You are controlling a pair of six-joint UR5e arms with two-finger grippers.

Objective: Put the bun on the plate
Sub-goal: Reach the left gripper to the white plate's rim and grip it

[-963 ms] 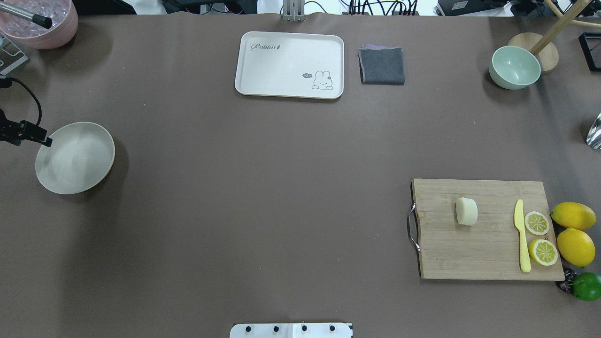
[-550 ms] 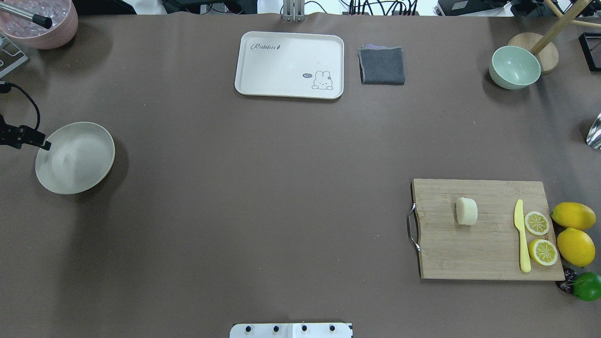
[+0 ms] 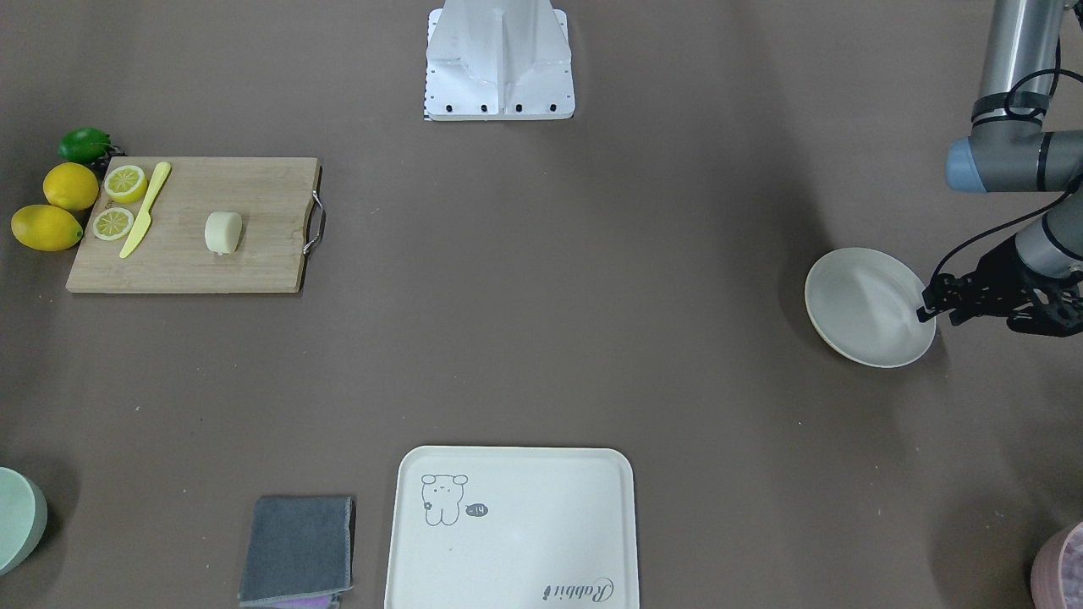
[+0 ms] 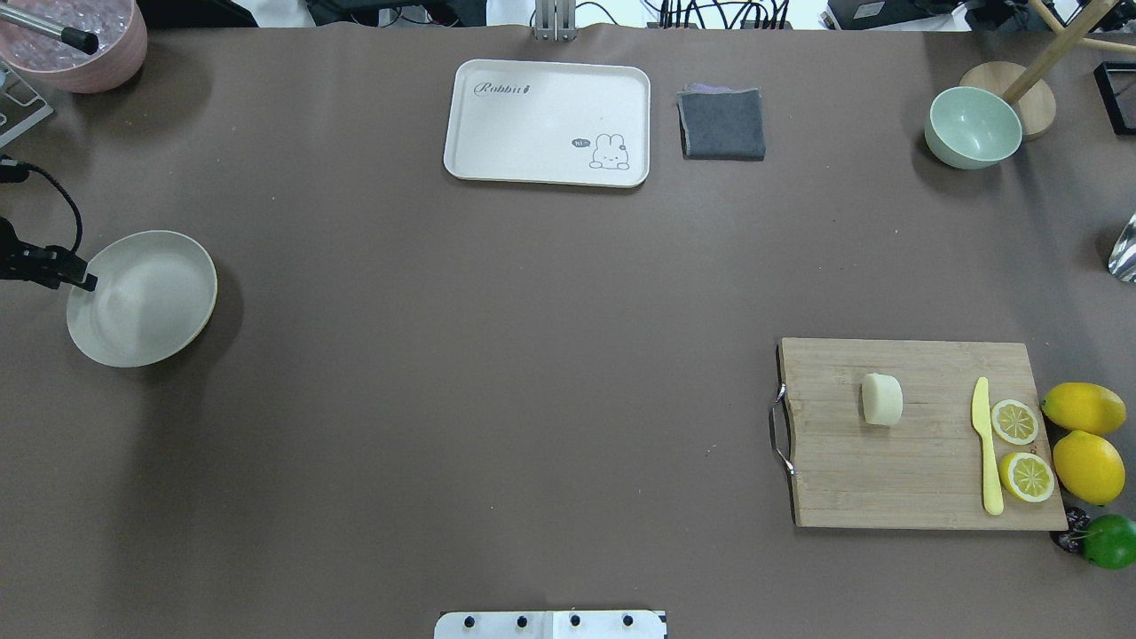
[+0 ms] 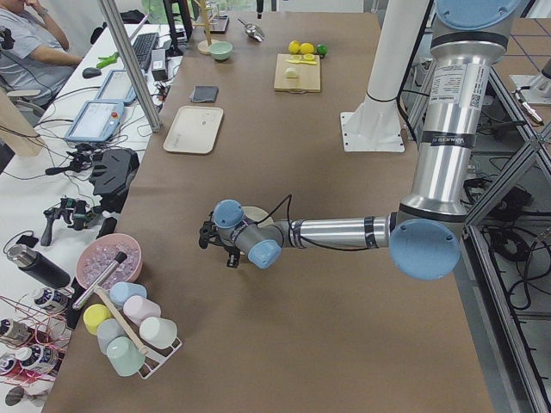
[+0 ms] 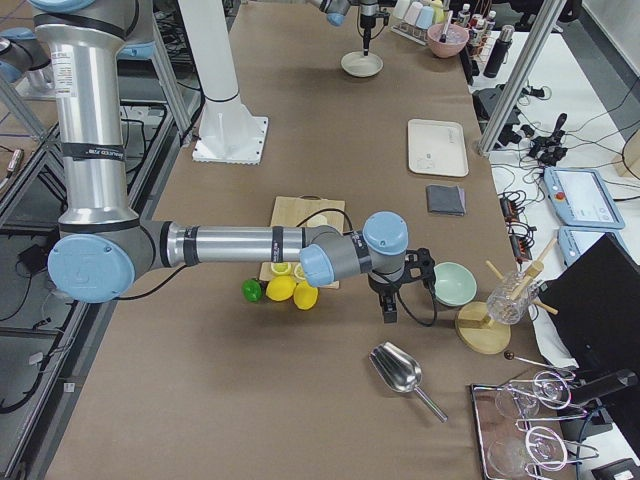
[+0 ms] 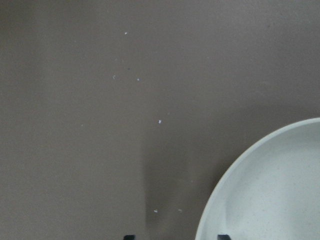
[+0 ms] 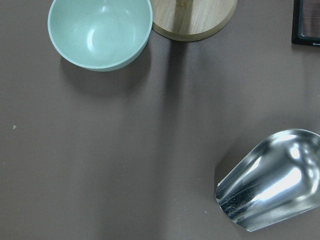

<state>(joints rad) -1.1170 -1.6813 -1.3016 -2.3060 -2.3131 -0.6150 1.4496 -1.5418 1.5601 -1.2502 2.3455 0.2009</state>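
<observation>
The bun [image 4: 882,398], a small cream lump, lies on the wooden cutting board [image 4: 914,479] at the right; the front view also shows the bun [image 3: 223,232]. The round off-white plate [image 4: 142,298] sits far left and holds nothing. My left gripper [image 4: 89,282] hovers at the plate's left rim, jaws open. In the left wrist view its fingertips [image 7: 223,237] stand apart and the plate [image 7: 270,190] rim runs between them. My right gripper [image 6: 388,305] shows only in the exterior left and right views, beyond the lemons, so I cannot tell its state.
A cream tray [image 4: 548,122] and a grey cloth [image 4: 722,123] lie at the far edge. A green bowl [image 4: 973,127] and a metal scoop [image 8: 272,180] sit far right. A yellow knife [image 4: 985,444], lemon slices [image 4: 1014,422] and whole lemons [image 4: 1087,466] crowd the board's right side.
The left gripper has come down a little at the plate's left rim. The bun and the plate have stayed where they were.
</observation>
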